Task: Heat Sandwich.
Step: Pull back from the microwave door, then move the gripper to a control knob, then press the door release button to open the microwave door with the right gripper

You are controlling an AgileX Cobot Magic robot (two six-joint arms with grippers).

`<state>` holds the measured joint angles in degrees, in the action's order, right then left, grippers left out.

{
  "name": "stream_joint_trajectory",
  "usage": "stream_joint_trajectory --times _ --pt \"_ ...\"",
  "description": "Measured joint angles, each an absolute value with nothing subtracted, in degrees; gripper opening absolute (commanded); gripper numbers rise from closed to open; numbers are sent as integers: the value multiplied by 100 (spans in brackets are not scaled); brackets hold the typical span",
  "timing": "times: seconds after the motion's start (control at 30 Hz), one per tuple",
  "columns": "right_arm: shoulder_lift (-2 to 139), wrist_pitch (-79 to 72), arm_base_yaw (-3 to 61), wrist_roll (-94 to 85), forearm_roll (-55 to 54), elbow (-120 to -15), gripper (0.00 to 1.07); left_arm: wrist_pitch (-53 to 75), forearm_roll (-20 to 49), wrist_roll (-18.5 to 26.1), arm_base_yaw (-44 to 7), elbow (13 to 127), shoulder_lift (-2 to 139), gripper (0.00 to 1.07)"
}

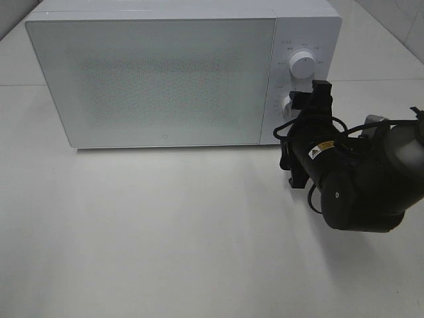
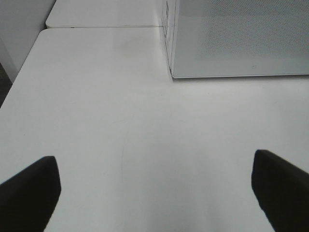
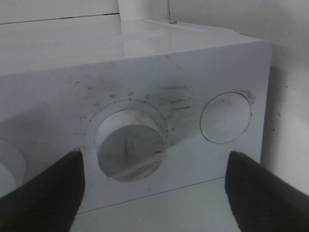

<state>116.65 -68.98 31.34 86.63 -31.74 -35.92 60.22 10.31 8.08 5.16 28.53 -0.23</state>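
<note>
The sandwich is out of view. The white microwave (image 1: 159, 79) stands at the back of the table with its door closed; its front corner also shows in the left wrist view (image 2: 241, 38). My right gripper (image 1: 310, 94) is up against the control panel at the lower dial (image 1: 286, 106). In the right wrist view the right gripper (image 3: 152, 191) is open, its dark fingers (image 3: 43, 193) standing wider than the lower dial (image 3: 129, 145) and clear of it. My left gripper (image 2: 154, 193) is open over bare tabletop, holding nothing.
An upper dial (image 1: 303, 65) sits above the lower one. A round button (image 3: 225, 117) lies beside the dial in the right wrist view. The white tabletop (image 1: 165, 232) spreads in front of the microwave, its left edge (image 2: 19, 77) showing in the left wrist view.
</note>
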Motion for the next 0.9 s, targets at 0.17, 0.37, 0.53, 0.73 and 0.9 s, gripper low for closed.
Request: stream_joint_trajectory --times 0.17,0.37,0.53,0.73,0.9 --pt "11385 -6898 3134 8359 -3094 -3312 76 6022 1031 808 516 2853 -23 101" --pt "10886 -6835 3134 7867 -2767 -2871 76 6022 1031 808 516 2853 -23 101" --pt "10474 -6045 3134 7099 -2378 -2762 76 6022 1031 808 516 2853 -23 101" --pt "9838 -4744 3134 5615 -2223 -2756 76 6022 1031 808 516 2853 -23 101" --pt "9345 -3678 3134 4200 -2212 -2750 76 6022 1031 808 516 2853 -23 101"
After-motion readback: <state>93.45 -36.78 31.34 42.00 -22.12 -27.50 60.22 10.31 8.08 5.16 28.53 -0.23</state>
